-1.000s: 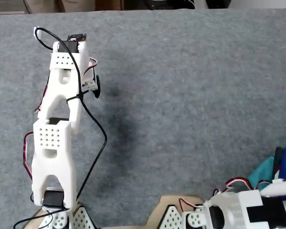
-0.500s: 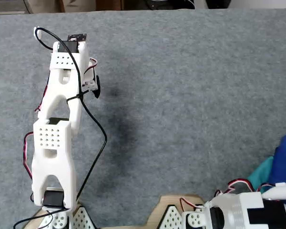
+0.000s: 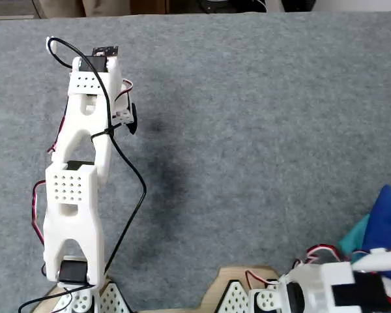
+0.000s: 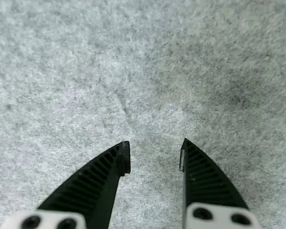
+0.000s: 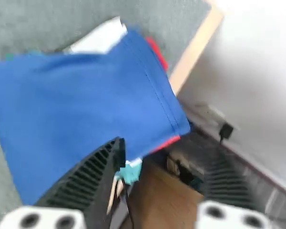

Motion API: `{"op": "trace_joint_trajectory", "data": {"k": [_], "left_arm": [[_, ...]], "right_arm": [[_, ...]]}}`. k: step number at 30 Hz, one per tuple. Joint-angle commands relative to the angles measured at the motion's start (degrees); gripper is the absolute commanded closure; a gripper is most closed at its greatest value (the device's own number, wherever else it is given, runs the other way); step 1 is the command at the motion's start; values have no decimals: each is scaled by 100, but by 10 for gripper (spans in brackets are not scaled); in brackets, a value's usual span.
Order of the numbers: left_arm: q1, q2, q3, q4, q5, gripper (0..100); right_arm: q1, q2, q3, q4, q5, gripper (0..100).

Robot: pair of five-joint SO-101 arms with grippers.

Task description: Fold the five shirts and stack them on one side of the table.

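At the near right corner the blue shirt (image 3: 390,218) lies on top of a loose pile (image 3: 378,229), with a teal shirt (image 3: 355,236) showing under it. The right hand (image 5: 164,150) hangs over this pile, released, with nothing between its fingers. I judge the step is to take the blue shirt out for folding. It is better to grasp only the top layer near a hem, so the others are not dragged along. The pile is close to the edge (image 5: 195,47), so the pull should go toward the middle, where the grey counter (image 3: 247,117) gives wide room. At the far left, the left hand (image 4: 154,155) is released too, just above the counter.
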Motion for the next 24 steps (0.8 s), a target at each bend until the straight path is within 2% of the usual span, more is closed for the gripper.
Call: {"op": "trace_joint_trajectory", "data": {"k": [1,4,8,9,14,17,20,24], "left_arm": [[-26,-312,-273,88,-44,814],[-35,-567,-202,246,-44,827],[-44,-1341,624,237,-53,974],[-35,-1587,879,237,-53,986],[-26,-3081,2127,229,-149,981],[-35,-4171,2743,229,-211,981],[-35,-5297,3402,220,-211,981],[-62,-6607,4466,185,-255,981]], "right_arm": [[-593,-567,84,70,-378,998],[-1200,-919,470,79,-422,971],[-2193,-1622,1349,79,-387,993],[-2448,-1859,1613,70,-387,993],[-3996,-3231,3134,62,-378,993],[-5165,-4145,4066,26,-378,993],[-6105,-5007,5112,-501,-378,994],[-6774,-5974,6659,-1442,-396,994]]}}
